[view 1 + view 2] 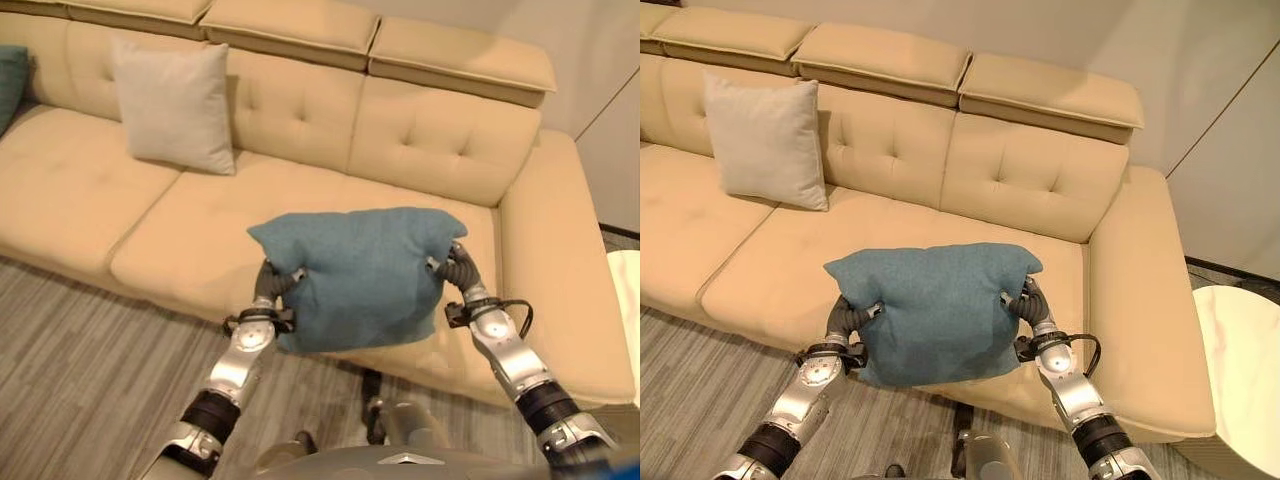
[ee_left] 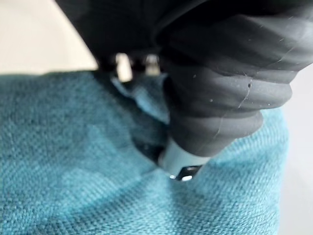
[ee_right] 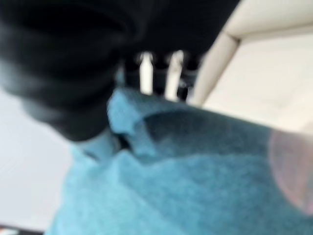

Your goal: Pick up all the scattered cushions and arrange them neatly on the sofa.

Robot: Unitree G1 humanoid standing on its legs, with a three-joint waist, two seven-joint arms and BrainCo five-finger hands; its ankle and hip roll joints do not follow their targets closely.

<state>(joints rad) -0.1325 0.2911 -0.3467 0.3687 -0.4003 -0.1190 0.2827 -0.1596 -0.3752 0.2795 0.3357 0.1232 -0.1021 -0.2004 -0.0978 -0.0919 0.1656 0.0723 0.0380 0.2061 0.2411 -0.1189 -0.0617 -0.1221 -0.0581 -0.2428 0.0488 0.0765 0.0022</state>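
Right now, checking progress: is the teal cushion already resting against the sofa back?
No, both hands hold the teal cushion above the seat's front edge.

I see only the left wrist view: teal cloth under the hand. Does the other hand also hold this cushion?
Observer: Yes. The right hand has its fingers on the opposite side of the teal fabric cushion, facing the left hand.
Operator: Where is it relative to the sofa?
Observer: It is held up over the front edge of the beige tufted sofa, at the right-end seat.
Operator: Is any cushion already placed?
Observer: A light grey square cushion leans upright against the backrest, to the robot's left.
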